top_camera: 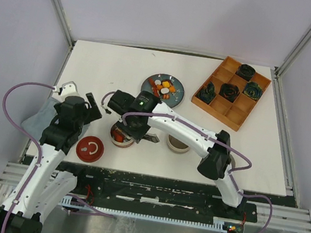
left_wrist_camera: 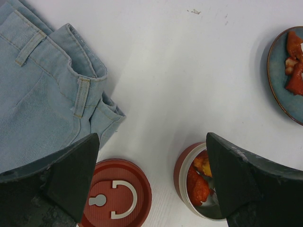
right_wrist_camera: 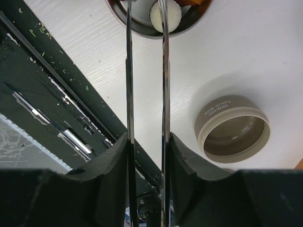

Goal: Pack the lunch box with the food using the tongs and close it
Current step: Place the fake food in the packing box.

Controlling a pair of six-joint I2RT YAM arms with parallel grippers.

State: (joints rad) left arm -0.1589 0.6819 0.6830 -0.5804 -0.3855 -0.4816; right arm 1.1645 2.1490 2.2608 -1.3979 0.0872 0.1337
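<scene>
One pair of tongs (right_wrist_camera: 164,85), silver, two thin arms running side by side up the middle of the right wrist view; their tips sit over the open lunch box (right_wrist_camera: 142,32) at the top edge, with one round white piece (right_wrist_camera: 165,15) between them. Whether the tips touch that piece, I cannot tell.

Right gripper (right_wrist_camera: 147,142): fingers clamped on the two arms of the tongs, pressing them near together. In the overhead view it hangs over the lunch box, left of centre.

Lunch box (left_wrist_camera: 182,172): round, red-brown outside, metal inside, open, at the lower right of the left wrist view; red and orange food (left_wrist_camera: 199,182) lies in it.

Plate (top_camera: 173,100): blue-grey, centre of the table toward the back, carrying more pieces in orange, white and red.

Lid (left_wrist_camera: 137,189): red, round, with a pale ring handle, flat on the table just left of the lunch box and apart from it.

Left gripper (left_wrist_camera: 151,156): fingers wide apart, holding nothing, above the right edge of the jeans.

Jeans (left_wrist_camera: 42,90): light blue denim, folded, upper left of the left wrist view.

Beige container (right_wrist_camera: 232,135): round, open, right of the lunch box.

Wooden tray (top_camera: 218,112): orange, in compartments, upper right of the white table (top_camera: 256,156), with dark coiled rosettes (top_camera: 229,91) in several cells.
</scene>
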